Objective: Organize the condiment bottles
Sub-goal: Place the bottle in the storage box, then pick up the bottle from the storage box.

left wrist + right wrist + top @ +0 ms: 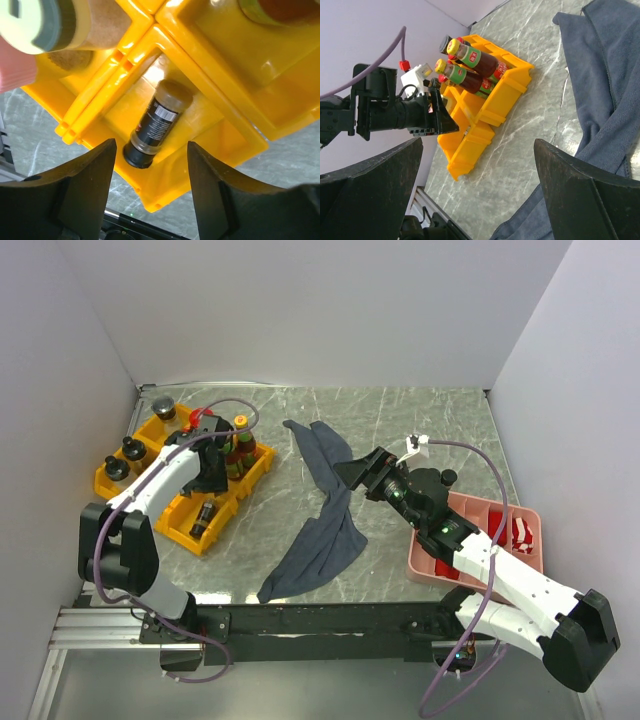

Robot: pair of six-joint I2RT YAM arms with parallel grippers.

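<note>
**Clerk:** Item one, left pincer [150,150].

**Checker:** Unclenched, fingers apart and gripping nothing. It hangs just above the near end of the long yellow tray [235,145].

**Clerk:** Directly beneath it?

**Checker:** One small dark bottle [157,120], lying on its side in that end compartment. Its black cap points toward the pincer, and there is a gap between it and each finger.

**Clerk:** Rest of that tray?

**Checker:** Sauce bottles [240,445] with yellow and orange caps, upright in the far compartment. Through the left wrist camera, a pale-capped shaker [30,22] shows in a neighbouring compartment.

**Clerk:** Further left?

**Checker:** A second yellow tray [148,430], touching the first. It holds two black-capped bottles [124,458] and one silver-capped shaker [163,408], all upright, the two bottles sharing one compartment.

**Clerk:** Item two, right pincer [479,145].

**Checker:** Spread wide and holding nothing. It is poised over the cloth [325,510] and faces the yellow trays.

**Clerk:** The cloth?

**Checker:** Grey-blue and rumpled, lying mid-table [420,420] between the yellow trays and the pink tray [500,508].

**Clerk:** The pink tray?

**Checker:** It sits at the right, partly under the right arm, with red packets [520,532] in one compartment.
</note>
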